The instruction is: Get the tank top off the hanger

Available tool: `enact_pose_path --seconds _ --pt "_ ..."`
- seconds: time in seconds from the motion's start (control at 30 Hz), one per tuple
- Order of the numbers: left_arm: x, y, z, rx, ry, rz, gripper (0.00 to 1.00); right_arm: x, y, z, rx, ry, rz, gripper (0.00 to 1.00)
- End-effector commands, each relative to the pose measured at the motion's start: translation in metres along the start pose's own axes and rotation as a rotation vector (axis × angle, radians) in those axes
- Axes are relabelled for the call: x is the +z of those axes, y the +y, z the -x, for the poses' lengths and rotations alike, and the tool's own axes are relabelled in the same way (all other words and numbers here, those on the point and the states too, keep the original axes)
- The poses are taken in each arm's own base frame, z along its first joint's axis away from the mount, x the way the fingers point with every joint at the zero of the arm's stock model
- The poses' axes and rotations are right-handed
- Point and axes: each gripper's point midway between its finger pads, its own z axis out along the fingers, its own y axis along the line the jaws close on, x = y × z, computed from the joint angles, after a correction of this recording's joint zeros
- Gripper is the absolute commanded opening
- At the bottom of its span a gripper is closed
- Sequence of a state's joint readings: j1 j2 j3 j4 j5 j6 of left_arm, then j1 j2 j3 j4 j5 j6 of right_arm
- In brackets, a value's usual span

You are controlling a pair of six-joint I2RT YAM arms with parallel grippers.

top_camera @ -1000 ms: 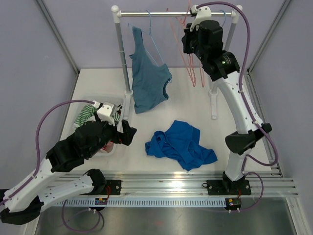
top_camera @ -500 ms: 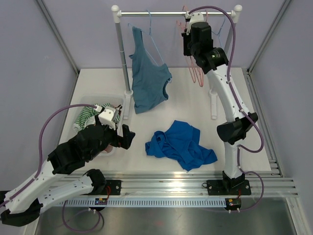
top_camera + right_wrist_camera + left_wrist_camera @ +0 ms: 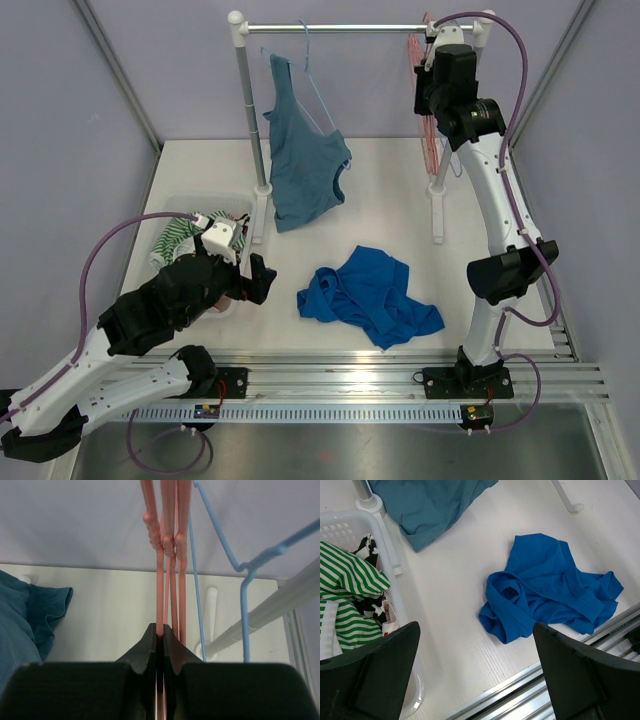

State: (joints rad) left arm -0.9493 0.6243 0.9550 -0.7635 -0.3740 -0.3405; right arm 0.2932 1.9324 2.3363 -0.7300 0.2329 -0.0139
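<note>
A teal tank top hangs on a light blue hanger at the left end of the rail; its hem rests on the table. Its edge shows in the right wrist view and its lower part in the left wrist view. My right gripper is up at the rail's right end, far from the tank top. There its jaws are shut on a pink hanger. My left gripper hovers open and empty over the table, beside the basket.
A crumpled blue garment lies mid-table. A white basket with a green-striped garment stands at the left. More pink hangers and another light blue hanger hang by the right post. The rack's foot rests on the table.
My right gripper has slid right along the rail, taking the pink hangers from the middle to the right end. The left arm has barely shifted.
</note>
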Motion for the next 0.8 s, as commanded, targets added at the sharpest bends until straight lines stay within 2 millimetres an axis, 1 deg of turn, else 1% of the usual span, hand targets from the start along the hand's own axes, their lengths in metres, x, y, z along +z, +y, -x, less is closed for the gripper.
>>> enact_pose_path --seconds 0.0,0.13,0.2,0.23,0.27,0.3,0.33,0.37,0.4,0.43,0.53,0.6,0.63,0.7,0.73,0.77 --pt "0.000 0.000 0.017 -0.031 -0.056 0.016 0.99 -0.027 -0.007 0.037 0.036 -0.109 0.018 0.00" --pt "0.002 0.000 0.021 -0.063 -0.063 0.034 0.99 -0.028 -0.010 0.036 0.034 -0.103 0.025 0.00" --pt "0.006 -0.002 0.020 -0.071 -0.052 0.035 0.99 -0.029 -0.006 0.035 0.033 -0.097 0.043 0.02" --pt "0.007 -0.006 0.022 -0.083 -0.056 0.025 0.99 -0.032 -0.004 0.035 0.032 -0.092 0.060 0.19" --pt "0.009 -0.009 0.023 -0.089 -0.054 0.015 0.99 -0.034 -0.001 0.035 0.032 -0.092 0.078 0.34" --pt "0.011 -0.013 0.023 -0.092 -0.048 0.000 0.99 -0.037 0.001 0.036 0.059 -0.092 0.086 0.42" --pt "0.016 -0.017 0.023 -0.100 -0.046 -0.010 0.99 -0.041 0.002 0.036 0.063 -0.096 0.097 0.48" --pt "0.018 -0.020 0.024 -0.102 -0.045 -0.019 0.99 -0.043 0.002 0.037 0.068 -0.100 0.101 0.50" --pt "0.019 -0.024 0.025 -0.105 -0.043 -0.037 0.99 -0.045 0.003 0.037 0.076 -0.104 0.108 0.55" --pt "0.022 -0.027 0.026 -0.108 -0.045 -0.044 0.99 -0.049 0.003 0.038 0.080 -0.113 0.110 0.68" --pt "0.024 -0.032 0.030 -0.108 -0.050 -0.058 0.99 -0.057 0.002 0.037 0.081 -0.110 0.114 0.71" --pt "0.026 -0.035 0.031 -0.106 -0.045 -0.069 0.99 -0.065 0.003 0.038 0.086 -0.106 0.122 0.77" --pt "0.028 -0.038 0.034 -0.106 -0.053 -0.080 0.99 -0.075 0.002 0.040 0.086 -0.110 0.132 0.78" --pt "0.033 -0.043 0.033 -0.101 -0.036 -0.087 0.99 -0.085 0.002 0.041 0.100 -0.110 0.142 0.87" --pt "0.036 -0.045 0.034 -0.101 -0.037 -0.090 0.99 -0.099 0.001 0.046 0.105 -0.127 0.154 0.92" --pt "0.038 -0.046 0.033 -0.101 -0.033 -0.092 0.99 -0.106 0.001 0.048 0.110 -0.132 0.161 0.97"
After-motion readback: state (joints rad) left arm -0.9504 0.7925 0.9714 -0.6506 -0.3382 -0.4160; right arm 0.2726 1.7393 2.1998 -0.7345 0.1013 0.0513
